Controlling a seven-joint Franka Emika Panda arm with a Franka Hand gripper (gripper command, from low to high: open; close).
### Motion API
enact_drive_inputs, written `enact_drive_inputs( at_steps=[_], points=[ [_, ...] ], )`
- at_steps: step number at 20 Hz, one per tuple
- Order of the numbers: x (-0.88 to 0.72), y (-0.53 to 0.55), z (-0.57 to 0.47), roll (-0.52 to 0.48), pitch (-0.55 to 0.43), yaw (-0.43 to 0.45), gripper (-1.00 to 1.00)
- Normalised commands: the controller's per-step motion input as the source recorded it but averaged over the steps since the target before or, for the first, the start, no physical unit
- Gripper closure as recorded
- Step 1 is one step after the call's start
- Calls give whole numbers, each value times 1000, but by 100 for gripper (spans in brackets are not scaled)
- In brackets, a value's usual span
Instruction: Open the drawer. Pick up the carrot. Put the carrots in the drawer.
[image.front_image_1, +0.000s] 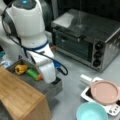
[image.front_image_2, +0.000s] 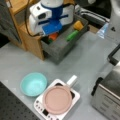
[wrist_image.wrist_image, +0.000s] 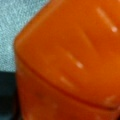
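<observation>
One carrot (wrist_image.wrist_image: 72, 62) fills the wrist view, seemingly right at the gripper (image.front_image_1: 47, 78), low inside the open drawer (image.front_image_1: 50, 87) at left of frame; jaw state can't be told.

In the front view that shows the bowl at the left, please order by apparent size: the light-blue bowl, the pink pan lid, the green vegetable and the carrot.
1. pink pan lid
2. light-blue bowl, only slightly smaller
3. green vegetable
4. carrot, partly hidden by the arm, so its full size is unsure
</observation>
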Motion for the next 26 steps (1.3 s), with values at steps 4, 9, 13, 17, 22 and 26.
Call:
enact_drive_inputs(
  at_steps=[4,9,13,17,22,26],
  points=[
    [-272,109,-114,27,-156,298,100],
    [-305,135,-164,72,-179,303,100],
    [-290,89,-182,114,-194,252,100],
    [-287,70,-165,129,-210,156,100],
    [-286,10,-164,129,-230,81,100],
    [-328,-35,-123,129,-209,49,100]
  ],
)
